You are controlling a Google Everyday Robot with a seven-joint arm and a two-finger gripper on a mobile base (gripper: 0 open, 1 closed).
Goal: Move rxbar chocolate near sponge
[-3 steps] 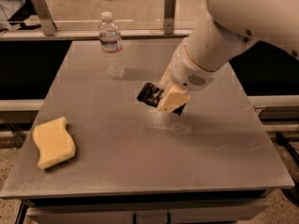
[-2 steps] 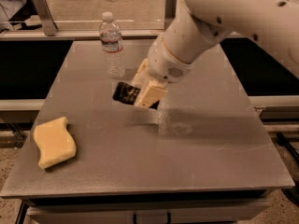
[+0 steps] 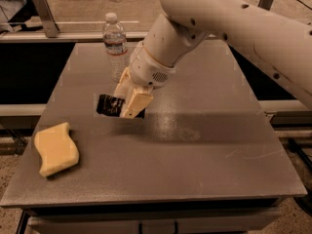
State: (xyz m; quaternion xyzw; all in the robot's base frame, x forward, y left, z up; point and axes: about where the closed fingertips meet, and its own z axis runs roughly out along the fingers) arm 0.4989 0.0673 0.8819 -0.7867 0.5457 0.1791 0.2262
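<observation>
Camera view from above onto a flat grey table, matte, with faint scratches and a dull shine near the middle. Behind the table, a pale metal rail and a sandy, speckled floor; dark gaps at both sides. Near the back edge, standing upright, a clear water bottle. Just in front of the bottle, the gripper at the end of a thick white arm, clamped on the rxbar chocolate, with the black wrapper sticking out to the left of the fingers. Near the front left corner, lying flat on the table, the sponge, apart from the bar.
</observation>
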